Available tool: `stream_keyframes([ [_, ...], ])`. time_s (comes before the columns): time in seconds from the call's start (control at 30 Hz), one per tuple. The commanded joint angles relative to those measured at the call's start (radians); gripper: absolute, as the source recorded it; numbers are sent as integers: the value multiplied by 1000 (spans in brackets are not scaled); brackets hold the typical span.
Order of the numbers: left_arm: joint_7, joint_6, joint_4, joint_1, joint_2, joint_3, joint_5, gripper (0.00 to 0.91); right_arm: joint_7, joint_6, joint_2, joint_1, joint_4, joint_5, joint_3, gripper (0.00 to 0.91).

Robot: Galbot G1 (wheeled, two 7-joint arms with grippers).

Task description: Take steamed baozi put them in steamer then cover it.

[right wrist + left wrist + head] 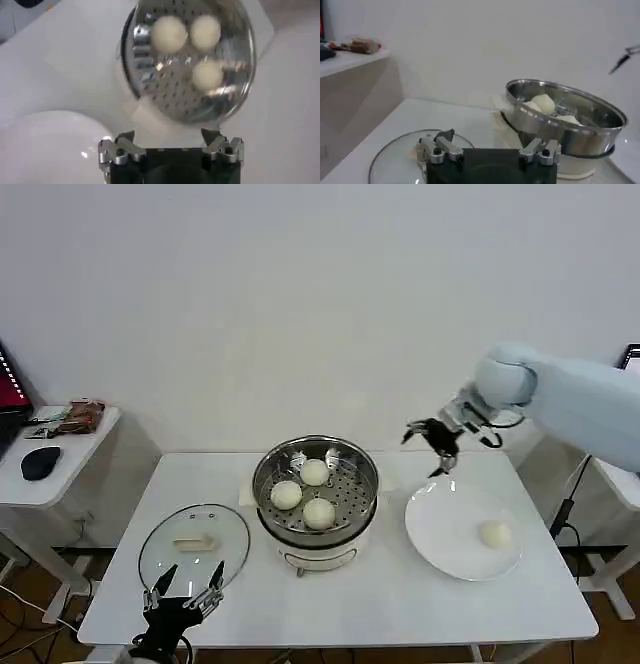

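So the white tabletop has the steamer sitting in the middle on its white base, three steamed baozi already in the perforated tray, clustered toward the middle. The fourth bun is alone on the white plate just to the right of the pot, sitting toward the plate's right side. The cover lies flat on the tabletop to the left of the steamer, handle up, nothing on top of it. There's a small side table off to the far left with a mouse and some clutter, well apart from everything. Right claw is up in the air behind the plate's far edge, fingers spread wide with nothing in them; the right arm comes in from the right side, bent at the wrist so the claw tips downward. Left claw is up in the air at the near left, also open and empty, fingers pointing forward over the glass.
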Motion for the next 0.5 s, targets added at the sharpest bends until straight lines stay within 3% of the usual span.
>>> stream_keyframes([
  [0.03,1,0,1,2,1,-1,-1,907,-27,-44,-158,-82,-55,14,8,907],
  [0.5,0,1,2,3,-7,-2,0,907,-38,-13,-146,-343,-230,-72,170,907],
])
